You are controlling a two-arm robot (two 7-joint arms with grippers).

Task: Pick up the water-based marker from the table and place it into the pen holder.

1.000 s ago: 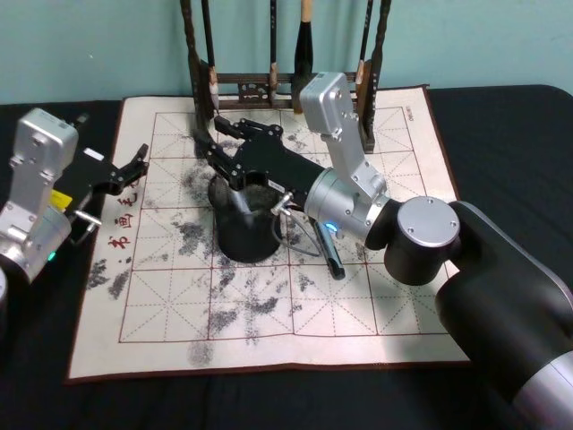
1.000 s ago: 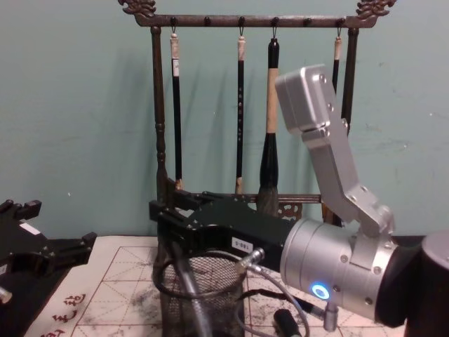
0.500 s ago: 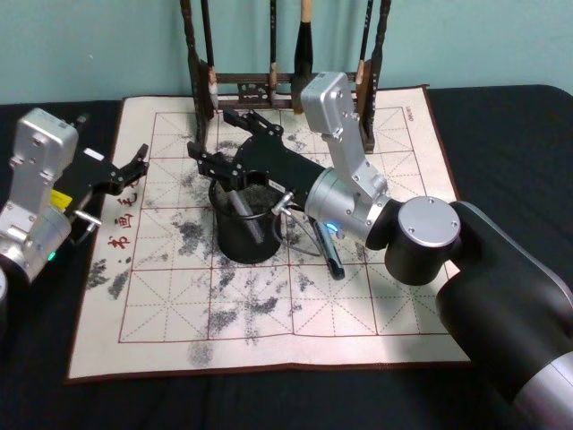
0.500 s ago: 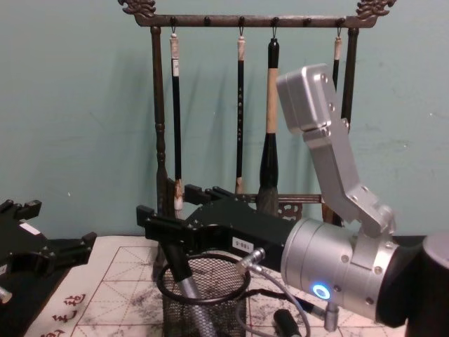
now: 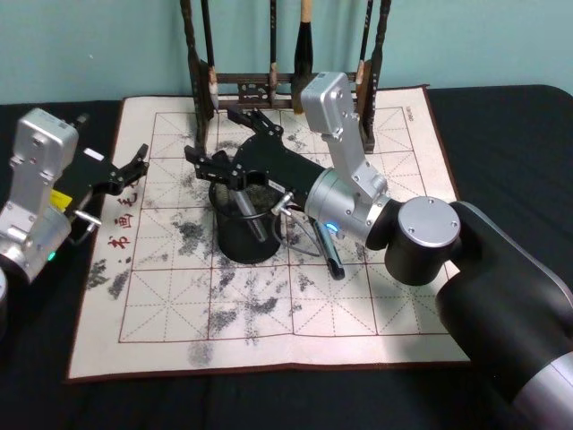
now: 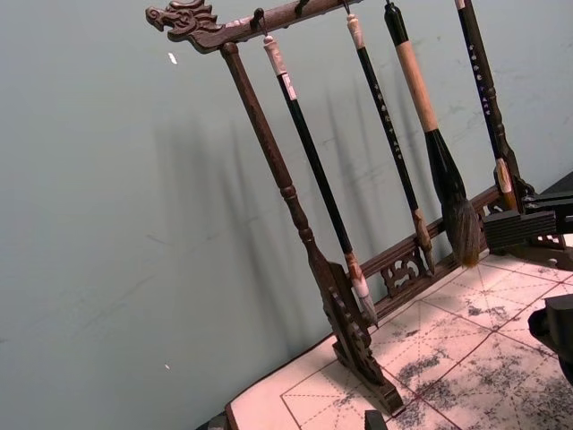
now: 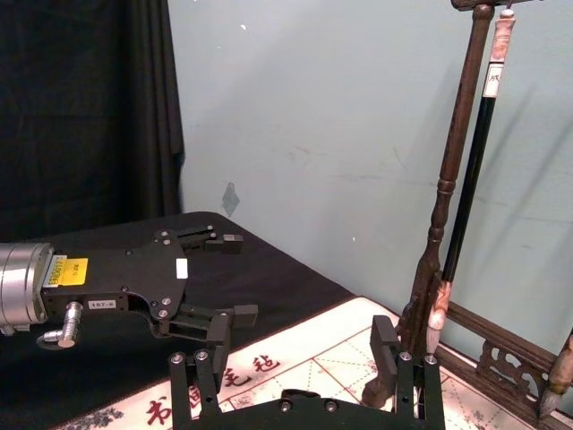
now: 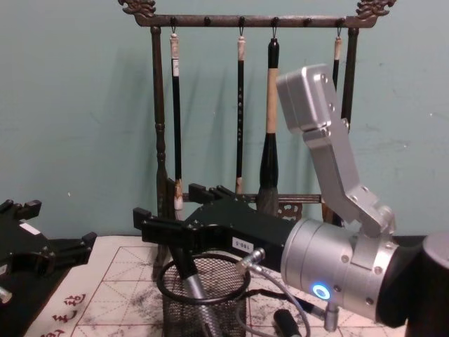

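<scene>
Middle of the head view: the right gripper [image 5: 215,136] hangs just above the pen holder [image 5: 240,244], a black wire-mesh cup standing on a calligraphy practice mat [image 5: 269,322] with a red grid and grey ink blots. Its jaws are spread wide and pinch nothing.

The water-based marker [image 5: 252,215], a grey stick, is inside the cup. It leans on the rim, with its dark upper end close under the gripper's body (whether the two touch, I cannot tell). The arm reaches in from the right of the frame, so the gripper sits over the cup's mouth. The wide-open fingers suit a marker left to rest on its own. To my eye the placing looks done, and what remains is to lift away without catching the marker's top.

At the left edge of the frame the left gripper [image 5: 136,165] is parked near the mat's border, jaws apart and empty, well clear of the work.

A dark wooden brush rack [image 5: 269,86] with hanging brushes stands at the upper centre, just behind the cup. That likely explains the low, sideways reach.
</scene>
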